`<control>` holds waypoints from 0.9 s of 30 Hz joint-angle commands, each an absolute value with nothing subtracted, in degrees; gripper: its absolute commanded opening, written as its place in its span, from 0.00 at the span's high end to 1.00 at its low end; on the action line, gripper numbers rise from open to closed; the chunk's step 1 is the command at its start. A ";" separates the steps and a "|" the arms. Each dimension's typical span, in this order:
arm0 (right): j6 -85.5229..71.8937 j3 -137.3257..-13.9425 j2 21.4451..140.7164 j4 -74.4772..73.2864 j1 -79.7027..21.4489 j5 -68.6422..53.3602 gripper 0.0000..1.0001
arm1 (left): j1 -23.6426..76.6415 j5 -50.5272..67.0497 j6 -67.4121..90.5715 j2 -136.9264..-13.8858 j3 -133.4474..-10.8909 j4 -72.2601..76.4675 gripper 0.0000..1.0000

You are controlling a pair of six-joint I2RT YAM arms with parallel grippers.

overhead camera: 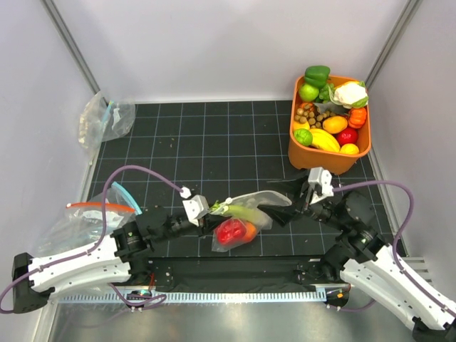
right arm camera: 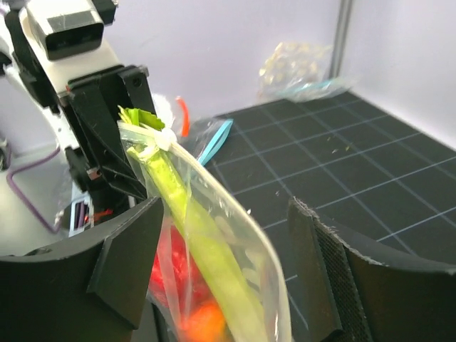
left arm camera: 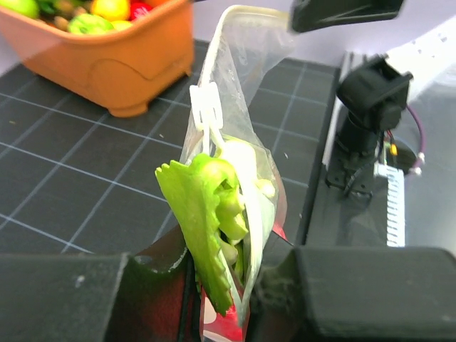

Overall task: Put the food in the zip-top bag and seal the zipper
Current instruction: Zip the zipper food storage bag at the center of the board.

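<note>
The dotted zip-top bag (overhead camera: 258, 208) hangs between my two grippers over the near middle of the mat. Inside it are the celery stalk (overhead camera: 242, 211), a red vegetable (overhead camera: 229, 231) and an orange piece (overhead camera: 249, 230). My left gripper (overhead camera: 206, 214) is shut on the bag's left end; in the left wrist view (left arm camera: 228, 299) the leafy celery end (left arm camera: 203, 214) sticks out at the jaws, below a white slider (left arm camera: 204, 107) on the zipper edge. My right gripper (overhead camera: 283, 203) is open, its fingers wide either side of the bag (right arm camera: 242, 235), with celery (right arm camera: 192, 221) and red vegetable (right arm camera: 167, 267) showing through.
An orange tub (overhead camera: 328, 153) of toy produce stands at the back right. A clear bag with a red-orange strip (overhead camera: 89, 214) lies at the left, by the left arm. Another clear bag with a teal strip (overhead camera: 107, 117) lies at the back left.
</note>
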State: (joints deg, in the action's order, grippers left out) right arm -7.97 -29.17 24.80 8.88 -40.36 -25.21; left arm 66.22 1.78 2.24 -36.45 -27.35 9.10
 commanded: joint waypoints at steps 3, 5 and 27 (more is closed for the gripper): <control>-6.42 -33.13 30.58 8.53 -40.34 -32.78 0.26 | 66.01 10.18 1.14 -40.33 -32.34 8.97 1.00; -6.24 -33.31 31.11 8.18 -40.34 -33.13 0.27 | 66.01 11.94 1.05 -40.87 -33.04 8.53 1.00; -4.31 -38.14 39.29 3.25 -41.75 -46.67 0.89 | 66.01 10.55 1.49 -38.76 -32.70 7.91 0.99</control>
